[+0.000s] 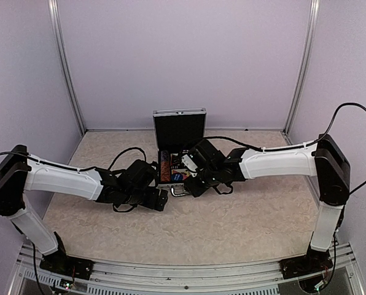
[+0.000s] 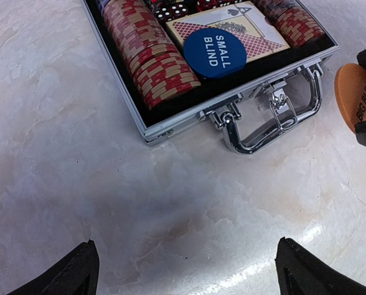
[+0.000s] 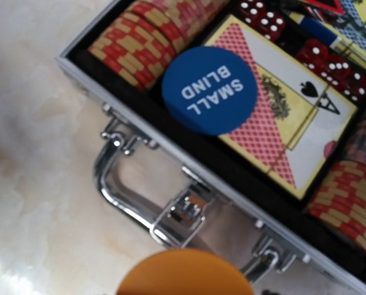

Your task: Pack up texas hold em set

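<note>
The silver case [image 1: 179,173] of the texas hold em set lies open mid-table, its black-lined lid [image 1: 179,128] standing upright. Inside are rows of orange-red chips [image 2: 149,58], a red-backed card deck [image 3: 275,123], red dice [image 3: 333,64] and a blue SMALL BLIND button [image 2: 215,52] lying on the deck. My right gripper [image 1: 192,186] is shut on an orange BIG BLIND button [image 2: 354,93], held just in front of the case's chrome handle [image 2: 275,126]. In the right wrist view the orange button [image 3: 183,275] fills the bottom edge. My left gripper [image 2: 189,276] is open over bare table, near the case's front left corner.
The marbled tabletop [image 2: 109,184] surrounds the case. Pale walls with metal corner posts [image 1: 66,67] enclose the back and sides. Both arms reach in low toward the case from either side, and their wrists are close together in front of it.
</note>
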`<action>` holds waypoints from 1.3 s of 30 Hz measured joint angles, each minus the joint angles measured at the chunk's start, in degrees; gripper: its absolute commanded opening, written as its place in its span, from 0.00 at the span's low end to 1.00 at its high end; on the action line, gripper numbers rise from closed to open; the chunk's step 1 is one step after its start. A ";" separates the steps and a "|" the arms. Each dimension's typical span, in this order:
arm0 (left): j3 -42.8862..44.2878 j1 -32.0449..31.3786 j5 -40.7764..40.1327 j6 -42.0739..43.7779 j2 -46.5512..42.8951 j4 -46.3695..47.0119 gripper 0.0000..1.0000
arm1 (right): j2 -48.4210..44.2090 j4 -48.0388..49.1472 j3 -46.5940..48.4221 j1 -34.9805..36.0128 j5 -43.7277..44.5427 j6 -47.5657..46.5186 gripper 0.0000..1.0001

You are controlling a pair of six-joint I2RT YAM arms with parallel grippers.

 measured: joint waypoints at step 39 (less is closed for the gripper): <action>0.59 0.00 -0.04 0.02 1.18 -0.04 0.99 | 13.07 -0.09 15.39 -7.15 -2.21 -3.23 0.48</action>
